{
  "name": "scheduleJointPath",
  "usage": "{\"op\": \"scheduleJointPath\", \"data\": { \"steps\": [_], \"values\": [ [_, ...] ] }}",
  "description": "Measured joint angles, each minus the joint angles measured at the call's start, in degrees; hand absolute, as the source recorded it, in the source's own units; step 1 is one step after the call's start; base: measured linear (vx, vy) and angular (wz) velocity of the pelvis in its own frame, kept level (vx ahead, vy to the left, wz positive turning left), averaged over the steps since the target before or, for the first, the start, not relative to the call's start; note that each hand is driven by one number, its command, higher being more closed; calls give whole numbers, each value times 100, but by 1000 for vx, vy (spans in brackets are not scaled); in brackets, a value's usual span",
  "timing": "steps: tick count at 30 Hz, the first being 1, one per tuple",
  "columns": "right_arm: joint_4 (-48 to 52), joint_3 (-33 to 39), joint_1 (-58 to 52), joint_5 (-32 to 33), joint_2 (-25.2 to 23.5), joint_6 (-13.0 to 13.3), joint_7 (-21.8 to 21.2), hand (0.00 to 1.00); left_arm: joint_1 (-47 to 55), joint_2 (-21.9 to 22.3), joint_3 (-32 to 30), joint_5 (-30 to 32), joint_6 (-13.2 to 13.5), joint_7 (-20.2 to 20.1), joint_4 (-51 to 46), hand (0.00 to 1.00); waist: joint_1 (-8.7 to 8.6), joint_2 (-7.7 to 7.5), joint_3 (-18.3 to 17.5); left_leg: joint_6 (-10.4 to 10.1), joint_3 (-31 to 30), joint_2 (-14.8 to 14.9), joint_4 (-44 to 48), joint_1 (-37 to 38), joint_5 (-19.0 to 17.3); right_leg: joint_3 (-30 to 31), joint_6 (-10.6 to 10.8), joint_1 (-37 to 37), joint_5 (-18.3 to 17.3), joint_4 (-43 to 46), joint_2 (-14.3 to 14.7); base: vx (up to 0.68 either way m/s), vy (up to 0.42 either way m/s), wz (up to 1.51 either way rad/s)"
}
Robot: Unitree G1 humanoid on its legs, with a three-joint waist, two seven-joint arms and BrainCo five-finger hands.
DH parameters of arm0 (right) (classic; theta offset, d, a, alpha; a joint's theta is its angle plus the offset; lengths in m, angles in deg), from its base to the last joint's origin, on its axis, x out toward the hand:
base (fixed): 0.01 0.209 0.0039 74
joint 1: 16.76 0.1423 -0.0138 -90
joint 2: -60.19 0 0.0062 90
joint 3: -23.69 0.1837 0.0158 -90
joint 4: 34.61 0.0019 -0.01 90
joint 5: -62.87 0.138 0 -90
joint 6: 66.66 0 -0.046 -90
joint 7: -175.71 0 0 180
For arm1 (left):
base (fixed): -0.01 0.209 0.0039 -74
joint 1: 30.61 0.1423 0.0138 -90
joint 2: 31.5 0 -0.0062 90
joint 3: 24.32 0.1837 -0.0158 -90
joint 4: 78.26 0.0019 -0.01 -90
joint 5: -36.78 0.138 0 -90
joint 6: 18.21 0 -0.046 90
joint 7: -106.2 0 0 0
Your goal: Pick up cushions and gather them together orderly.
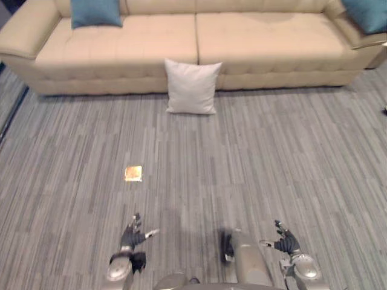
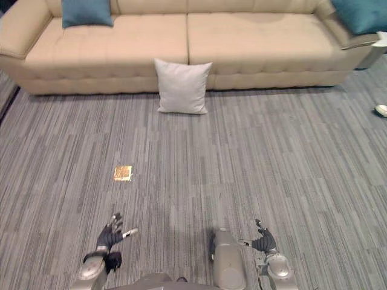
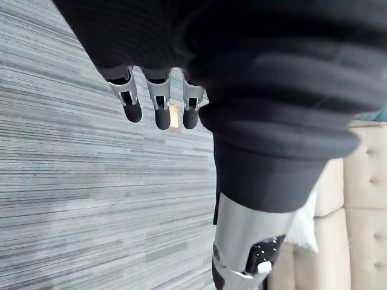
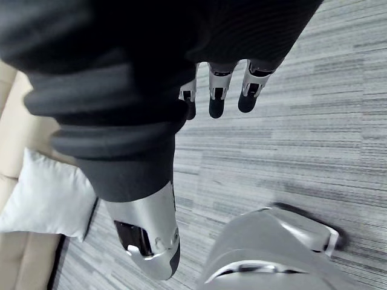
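A white cushion (image 1: 192, 87) stands on the grey carpet, leaning against the front of the beige sofa (image 1: 254, 42) near its middle. A blue cushion (image 1: 95, 12) rests on the sofa's left seat against the backrest. Another blue cushion (image 1: 366, 13) lies at the sofa's right end. My left hand (image 1: 134, 236) hangs low at the bottom left, fingers relaxed and holding nothing. My right hand (image 1: 285, 240) hangs at the bottom right, likewise open and empty. Both hands are far from the cushions. The white cushion (image 4: 45, 196) also appears past my right hand's thumb.
A small gold square plate (image 1: 133, 174) is set in the carpet between me and the sofa. A wide stretch of carpet lies between my hands and the sofa. A white object (image 2: 381, 110) lies on the floor at the far right edge.
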Motion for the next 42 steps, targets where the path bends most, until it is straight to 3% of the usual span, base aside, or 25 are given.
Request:
{"op": "scheduleJointPath", "data": {
  "steps": [1, 2, 3, 4, 6, 8, 11, 14, 15, 16, 17, 19, 21, 22, 23, 25, 27, 28, 30, 31, 32, 34, 36, 38, 42],
  "values": [
    [8, 4, 66, 3, 7, 1, 2, 0, -15, 17, 6, 0, -4, 2, 20, 0, 33, 39, 6, -220, 59, 96, 287, -95, 117, -48, -83, -17, -162, 215, 11, 521, -136, 18],
    [23, -7, 180, 3, 5, 3, -4, 0, -30, 40, 2, -3, -7, 8, 40, 0, 34, 63, 21, -668, 185, 198, 1169, -464, 565, -70, -88, 79, -490, 384, -12, 659, -184, 10],
    [66, -7, 206, 8, 20, 5, 0, 0, -28, 88, -11, -4, -7, 5, 44, 0, 33, 91, 45, -682, 333, 321, 1990, -800, 1173, -96, -106, 329, -665, 325, 7, 673, -204, 17],
    [113, -17, 205, 13, 30, 9, 2, 0, -2, 148, -52, -6, -4, 2, 53, 0, 59, 143, 87, -612, 549, 600, 2924, -1124, 1948, -102, -132, 736, -792, 89, 89, 829, -236, 2],
    [156, -14, 217, 140, -44, 25, 42, 0, -20, 160, -88, -28, -2, 4, 160, 0, 249, 50, 218, 37, 1083, 1188, 4850, -1987, 1449, 49, -225, 2018, -991, -649, 287, 794, -185, -27],
    [157, -7, 224, 231, -47, 47, 56, 0, -16, 162, -81, -79, 0, 0, 154, 0, 339, -70, 278, 91, 1253, 1176, 4733, -2487, 1216, 144, -219, 2616, -1017, -1127, 265, 512, -47, -25],
    [113, 99, 254, 247, -70, 50, 135, 0, 3, 165, -93, -112, -5, -4, 155, 0, 375, -97, 311, 155, 1308, 1025, 2997, -3421, 1101, 217, -16, 3342, -1146, -1686, 148, 570, 42, -20],
    [-28, 332, 234, 248, -26, 51, 176, 0, 41, 272, -71, -110, -8, -5, 156, 0, 452, -29, 263, -404, 544, 473, 30, -3575, 1679, 357, 304, 3949, -1472, -2062, -29, 542, 186, -38],
    [-123, 325, 198, 245, -18, 30, 209, 0, 90, 262, -66, -111, -10, 5, 234, 0, 506, -24, 215, -188, 392, 453, 215, -3627, 2309, 478, 414, 4128, -1753, -2008, -50, 673, 339, -50],
    [-131, 316, 185, 245, -62, 8, 205, 0, 94, 245, -74, -112, -18, 9, 258, 0, 525, -50, 124, -47, 346, 358, 420, -3676, 2393, 533, 405, 4147, -1887, -1899, -150, 701, 340, -34],
    [-130, 310, 120, 241, -120, 11, 201, 0, 97, 252, -94, -111, -19, 9, 256, 0, 517, -213, 12, 216, 349, 222, 854, -3840, 2223, 631, 441, 4050, -2012, -1581, -352, 616, 271, -13],
    [-146, 315, 126, 238, -165, 9, 181, 0, 95, 268, -55, -109, -25, -3, 259, 0, 512, -336, -21, 381, 551, 144, 1198, -3789, 1799, 797, 485, 3631, -2001, -439, -578, 512, 211, -16],
    [-258, 306, 159, 228, -244, 9, 149, 0, 97, 225, -56, -108, -44, 5, 390, 0, 503, -494, 22, 500, 684, -59, 1153, -3243, 1410, 956, 1112, 2951, -1535, 1528, -884, 606, 242, -24],
    [-365, 241, 144, 219, -293, 1, 147, 0, 107, 197, -17, -107, -117, 15, 470, 0, 476, -507, 35, 595, 733, -148, 975, -2575, 1159, 875, 972, 2513, -1671, 2851, -956, 693, 209, -15],
    [-372, 131, 120, 213, -287, 1, 140, 0, 142, 196, 3, -108, -119, 20, 476, 0, 441, -468, 41, 597, 736, -156, 804, -2148, 1057, 736, 798, 2351, -1805, 3113, -911, 673, 177, -8],
    [-362, -146, 138, 184, -283, 10, 129, 0, 123, 137, 8, -109, -113, 18, 480, 0, 358, -382, 58, 592, 733, -119, 306, -1438, 1042, 144, 426, 1974, -2057, 2796, -783, 513, 70, 0],
    [-362, -248, 203, 169, -284, 16, 120, 0, 35, 87, 9, -110, -106, 13, 481, 0, 334, -283, 41, 574, 760, -4, 27, -1116, 1052, -310, 348, 1498, -2093, 1637, -567, 490, 18, 9],
    [-359, -234, 200, 168, -273, 17, 123, 0, -33, 74, 9, -111, -103, 12, 480, 0, 320, -274, 44, 438, 760, 39, -58, -992, 1044, -380, 364, 1233, -1907, 754, -435, 499, -23, 25],
    [-359, -221, 120, 146, -276, 0, 131, 0, -34, 53, 8, -110, -104, 14, 488, 0, 310, -323, 39, 68, 751, 69, -151, -685, 866, -304, 289, 1138, -973, -708, -161, 536, -63, 29],
    [-359, -244, -10, 100, -290, -5, 128, 0, 31, 6, 8, -110, -105, 13, 490, 0, 335, -453, -3, -112, 742, 13, -135, -529, 748, -159, 151, 1152, -190, -1125, -101, 590, -151, 26],
    [-397, -227, -82, 50, -209, -15, 128, 0, 34, 79, -6, -103, -118, 19, 638, 0, 313, -394, -38, -293, 672, 61, 11, -344, 631, -53, -92, 1150, 248, -776, -78, 673, -171, 24],
    [-308, -176, -61, 46, -158, -4, 125, 0, 37, 140, -5, -102, -104, 2, 630, 0, 270, -289, -68, -549, 560, 295, 823, -588, 779, -184, -146, 1246, -225, -568, -28, 512, -171, 19],
    [-226, -172, -23, 47, -128, 3, 130, 0, -5, 239, -2, -103, -107, -1, 635, 0, 290, -191, 7, -724, 412, 772, 2833, -1400, 1206, -244, -277, 1663, -544, -643, 175, 465, -188, 1],
    [-236, -169, -32, 55, -163, 4, 140, 0, -1, 291, 15, -105, -107, -8, 640, 0, 354, -240, 70, -520, 510, 1000, 3599, -1718, 1071, -245, -336, 2207, -639, -904, 274, 465, -138, -10],
    [-209, 48, 91, 65, -163, 25, 156, 0, -2, 376, 50, -107, -106, -8, 598, 0, 397, -257, 114, -291, 656, 929, 2285, -2293, 934, 28, -290, 2636, -683, -1223, 271, 289, -14, -31]
  ]
}}
